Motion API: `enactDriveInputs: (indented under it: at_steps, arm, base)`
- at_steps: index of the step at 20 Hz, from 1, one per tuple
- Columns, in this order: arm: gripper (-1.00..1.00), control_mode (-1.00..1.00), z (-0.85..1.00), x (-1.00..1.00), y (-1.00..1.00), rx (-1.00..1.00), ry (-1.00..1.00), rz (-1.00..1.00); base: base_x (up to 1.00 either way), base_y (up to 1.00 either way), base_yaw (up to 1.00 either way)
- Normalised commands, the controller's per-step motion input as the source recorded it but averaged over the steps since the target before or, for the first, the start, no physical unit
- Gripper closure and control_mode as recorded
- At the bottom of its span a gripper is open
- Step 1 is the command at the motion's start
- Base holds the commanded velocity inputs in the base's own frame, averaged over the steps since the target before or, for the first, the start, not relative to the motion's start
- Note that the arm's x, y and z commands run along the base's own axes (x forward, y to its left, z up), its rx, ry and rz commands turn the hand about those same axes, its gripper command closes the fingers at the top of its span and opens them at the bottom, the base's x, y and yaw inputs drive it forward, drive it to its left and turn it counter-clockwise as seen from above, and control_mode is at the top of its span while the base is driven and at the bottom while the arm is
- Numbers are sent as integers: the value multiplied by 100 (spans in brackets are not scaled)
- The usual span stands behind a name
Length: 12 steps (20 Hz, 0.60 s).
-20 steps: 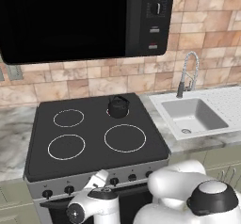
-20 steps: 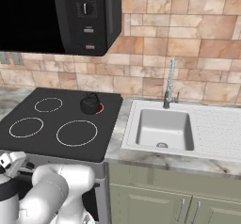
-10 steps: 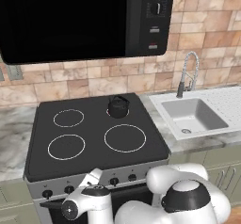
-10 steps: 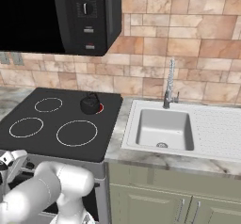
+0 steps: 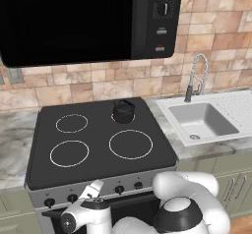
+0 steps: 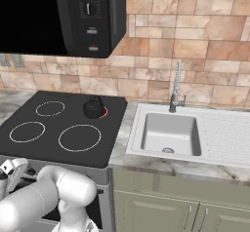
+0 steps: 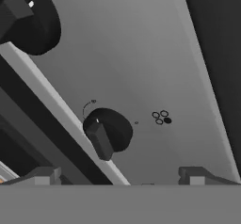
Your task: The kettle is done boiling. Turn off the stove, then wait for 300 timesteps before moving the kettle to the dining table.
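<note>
Gripper (image 7: 117, 175), jaws open and empty, faces the stove (image 5: 98, 139) front, with a knob (image 7: 106, 132) just ahead, slightly left of centre between the fingertips.

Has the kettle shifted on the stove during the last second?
No. The kettle sits on the same back-right burner ring of the stove, just in front of the tiled wall, as before.

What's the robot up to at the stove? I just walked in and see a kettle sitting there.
The arm is reaching low to the stove's front panel, its open gripper lined up on a knob but not yet gripping it. The kettle sits on the back right burner, which glows red beside it in the right base view, so the stove looks on. Nothing is held.
</note>
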Motion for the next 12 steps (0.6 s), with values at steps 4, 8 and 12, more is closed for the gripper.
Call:
enactDriveInputs:
  at_steps: [4, 8, 12]
  arm:
    - [-100, -100, -19, 2, 0, 0, -2, 0]
    - [-100, -100, -7, 14, 0, 0, -1, 0]
    - [-100, -100, -4, 23, 2, 0, 0, 0]
  base:
    - [0, 0, 0]
    - [0, 0, 0]
    - [0, 0, 0]
